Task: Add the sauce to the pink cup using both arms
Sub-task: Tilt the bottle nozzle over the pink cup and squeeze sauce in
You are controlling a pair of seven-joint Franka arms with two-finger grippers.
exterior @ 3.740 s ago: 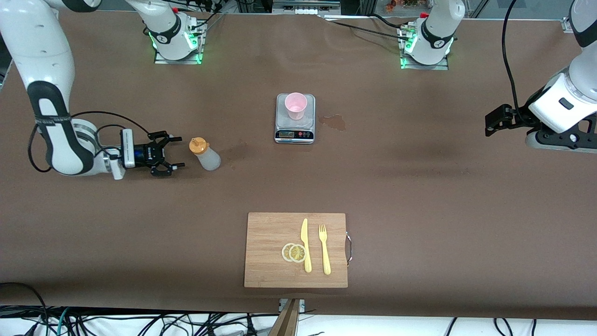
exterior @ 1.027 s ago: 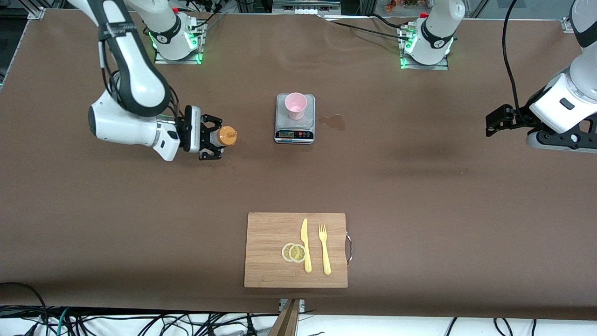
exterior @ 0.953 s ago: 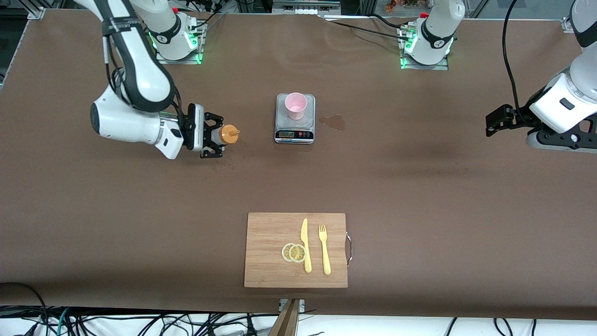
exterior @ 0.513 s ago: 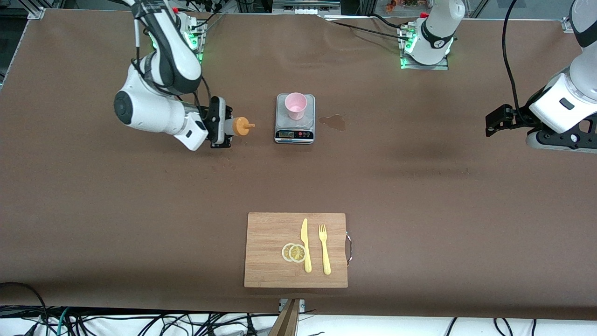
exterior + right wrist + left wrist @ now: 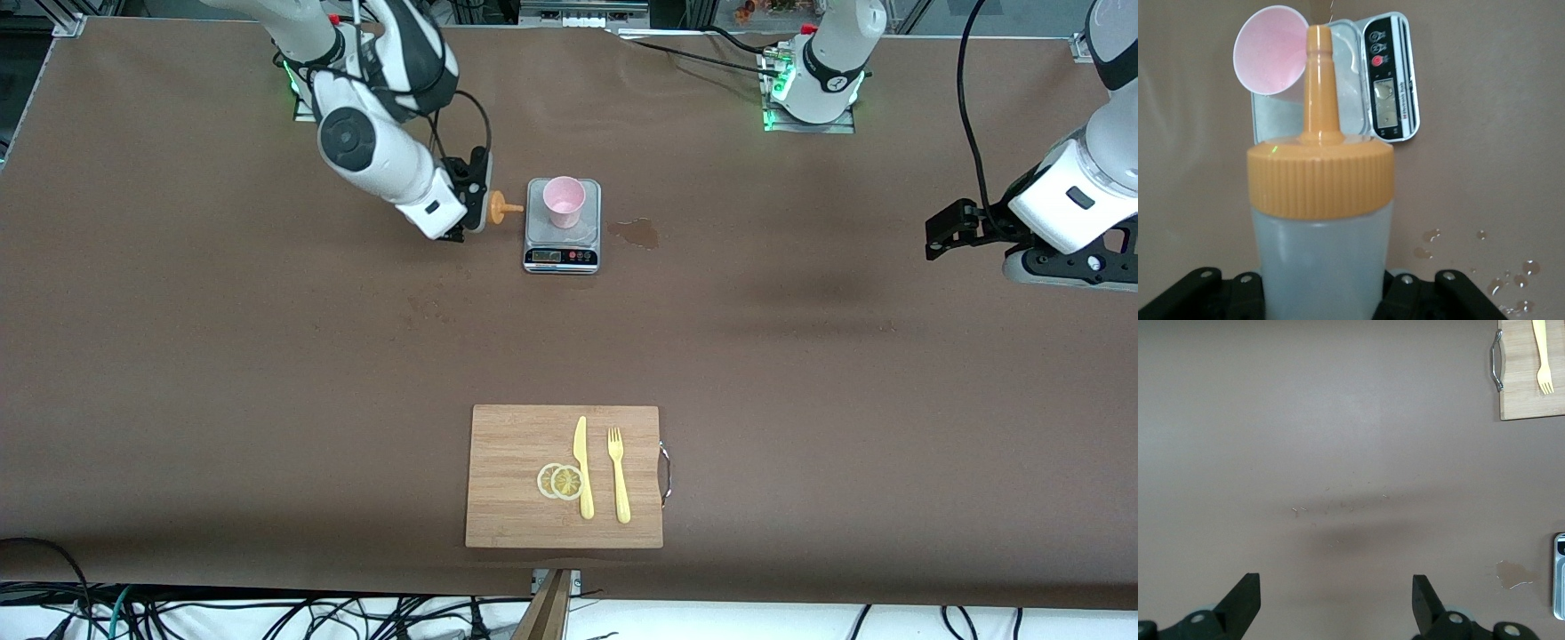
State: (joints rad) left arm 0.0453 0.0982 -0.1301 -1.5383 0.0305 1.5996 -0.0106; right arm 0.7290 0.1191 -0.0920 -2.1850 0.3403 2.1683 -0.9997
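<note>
- Sauce (image 5: 498, 207) rides pinched in my right gripper (image 5: 476, 191), carried from the table's right-arm end to beside the pink cup (image 5: 564, 201); pouring comes next.
- Left gripper (image 5: 1331, 603) waits, fingers spread.

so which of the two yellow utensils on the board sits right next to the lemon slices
The knife: it lies right beside the lemon slices on the cutting board; the fork lies past it.

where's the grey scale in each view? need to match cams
Front: grey kitchen scale mid-table, small pale pink plastic cup on its plate.
Left wrist: only a sliver of it at the picture's edge.
Right wrist: scale past the orange nozzle.
Shared landmark: the wet stain beside it.
</note>
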